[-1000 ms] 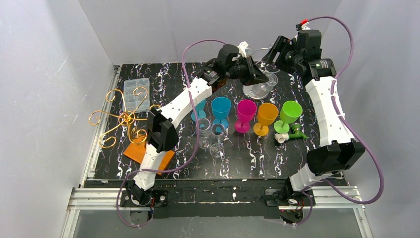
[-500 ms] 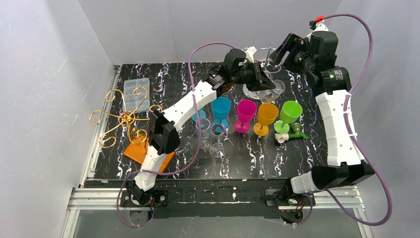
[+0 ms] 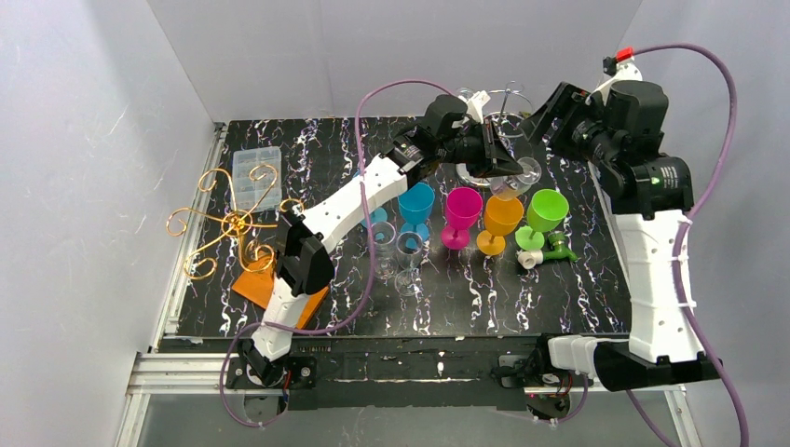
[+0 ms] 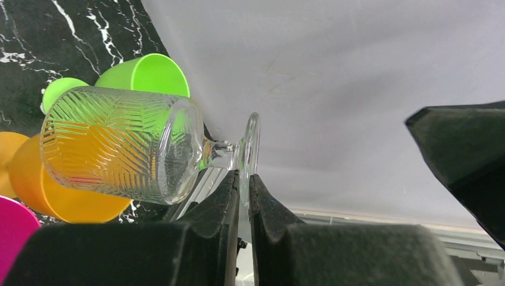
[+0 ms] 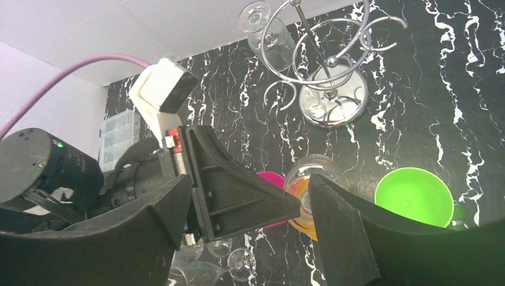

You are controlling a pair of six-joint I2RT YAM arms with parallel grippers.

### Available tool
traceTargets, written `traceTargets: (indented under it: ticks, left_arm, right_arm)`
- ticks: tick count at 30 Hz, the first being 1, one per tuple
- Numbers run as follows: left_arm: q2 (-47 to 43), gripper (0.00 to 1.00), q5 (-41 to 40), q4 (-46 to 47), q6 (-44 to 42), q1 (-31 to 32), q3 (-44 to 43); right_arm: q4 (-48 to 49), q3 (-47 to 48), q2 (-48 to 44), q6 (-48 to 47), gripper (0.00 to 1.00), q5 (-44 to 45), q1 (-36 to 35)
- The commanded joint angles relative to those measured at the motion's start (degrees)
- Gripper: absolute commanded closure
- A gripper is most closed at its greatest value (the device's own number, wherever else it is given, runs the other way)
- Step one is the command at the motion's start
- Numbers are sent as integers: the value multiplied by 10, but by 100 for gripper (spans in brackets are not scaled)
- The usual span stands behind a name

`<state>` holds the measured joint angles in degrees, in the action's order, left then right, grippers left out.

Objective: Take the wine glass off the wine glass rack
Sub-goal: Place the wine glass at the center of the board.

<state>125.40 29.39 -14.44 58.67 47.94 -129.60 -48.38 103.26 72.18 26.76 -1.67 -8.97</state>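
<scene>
The black marbled counter [image 3: 466, 289] carries a clear plastic box [image 3: 256, 177] and a gold wire stand [image 3: 233, 223] at the left, with an orange sheet [image 3: 251, 284] nearer. A silver rack [image 5: 330, 104] stands at the back. Mid-counter, a blue cup [image 3: 416, 205], pink cup [image 3: 463, 209], orange cup [image 3: 503, 216] and green cup [image 3: 548, 209] form a row, with clear glasses [image 3: 408, 250] just in front.

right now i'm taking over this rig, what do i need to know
Left gripper: shut on the foot of the clear wine glass, held sideways in the air over the orange cup and green cup.
Right gripper: open, empty, hovering above.
Rack: at the back of the table; a second glass hangs on it.
Done: the held glass is off the rack.
Left: probably set it down upright on bare table.
</scene>
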Motion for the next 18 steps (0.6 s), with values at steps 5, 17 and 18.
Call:
traceTargets:
  ticks: [5,17,18]
  left_arm:
    - [-119,100,3,17,-44,13,19]
    - [-135,100,9,-16,-94,22,41]
    - [-134,100,14,-15,-94,22,46]
  right_arm:
    - [-35,-31,-32,-12,18,4,4]
    - [-79,-27,-21,-33,8,36,8]
    - [-82,-30,-18,-36,7,42,9]
